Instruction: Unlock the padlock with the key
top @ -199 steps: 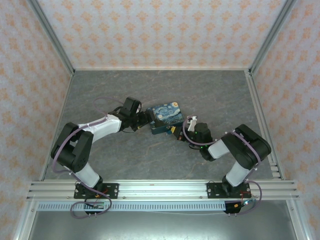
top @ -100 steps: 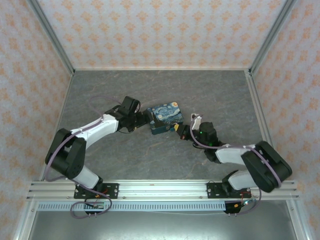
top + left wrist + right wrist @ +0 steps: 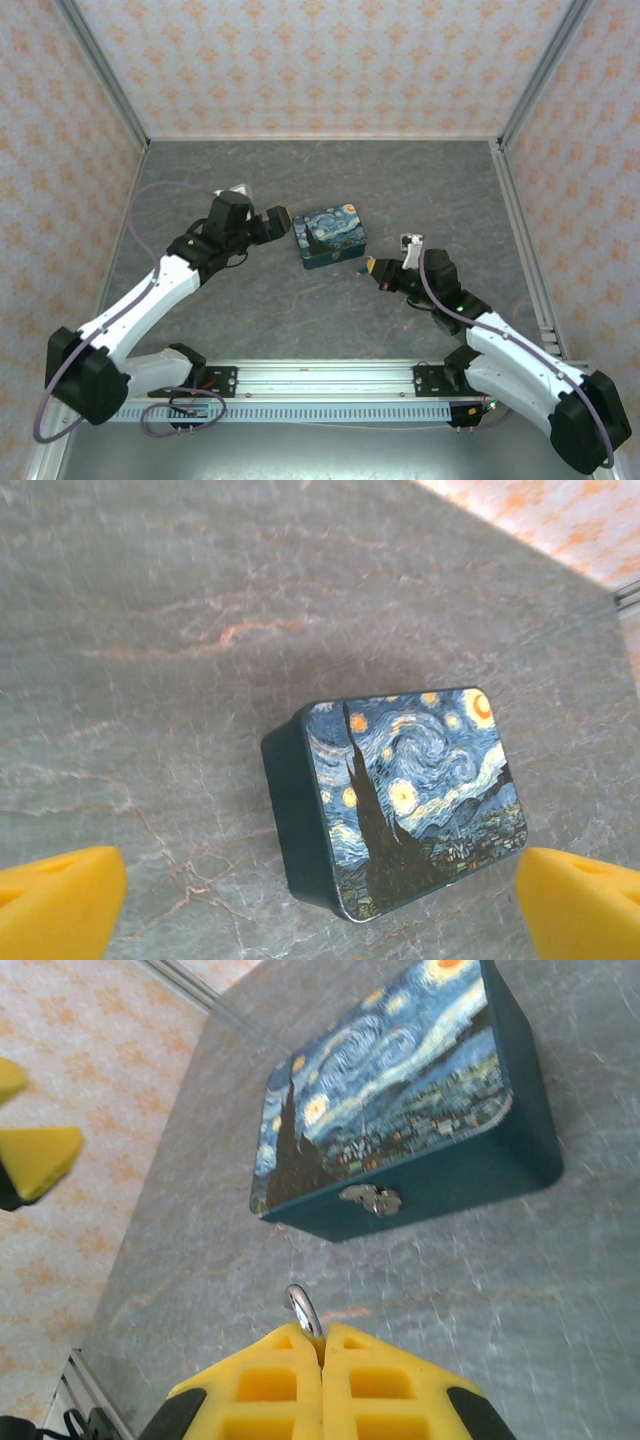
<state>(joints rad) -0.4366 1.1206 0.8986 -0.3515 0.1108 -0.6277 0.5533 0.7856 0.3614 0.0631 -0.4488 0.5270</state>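
I am pinching the key (image 3: 302,1310) in the right gripper (image 3: 322,1345); its yellow fingers are pressing fully together, and a looped metal end is poking out ahead of the tips, in line with the fingers, the rest hidden between the pads; the starry-night tin (image 3: 390,1090) is lying ahead, well apart across bare table, its long axis running across my reach; a small silver fitting (image 3: 371,1200) is sitting on its near wall, slightly right of the key's line, too small to tell whether it is the padlock; the right arm is nearer that wall; the left gripper (image 3: 277,222) is hovering beside the tin's far short end, fingers spread wide, gripping nothing.
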